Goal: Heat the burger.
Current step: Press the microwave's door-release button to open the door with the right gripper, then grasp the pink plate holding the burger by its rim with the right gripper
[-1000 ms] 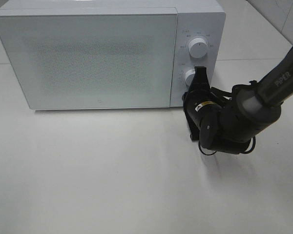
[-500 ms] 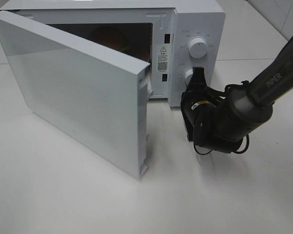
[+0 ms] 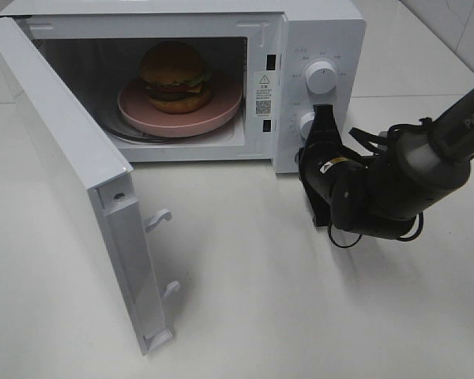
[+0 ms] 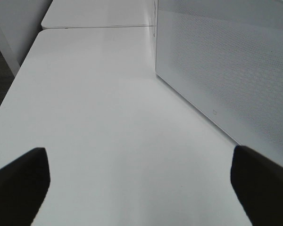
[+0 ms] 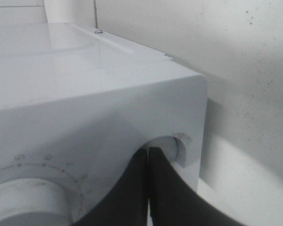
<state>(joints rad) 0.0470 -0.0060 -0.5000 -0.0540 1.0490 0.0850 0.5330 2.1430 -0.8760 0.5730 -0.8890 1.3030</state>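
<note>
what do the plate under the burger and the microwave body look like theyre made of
Plate: likely matte plastic or glazed ceramic, uniform pink with soft, dull highlights; can't tell which. Microwave body: smooth white painted metal or plastic, semi-gloss, with faint reflections on its top in the right wrist view.

You see the round burger with glossy golden-brown bun, dark patty, tomato and lettuce (image 3: 174, 77) sitting upright on a pink plate (image 3: 221, 110) inside the open white microwave (image 3: 316, 31).
</note>
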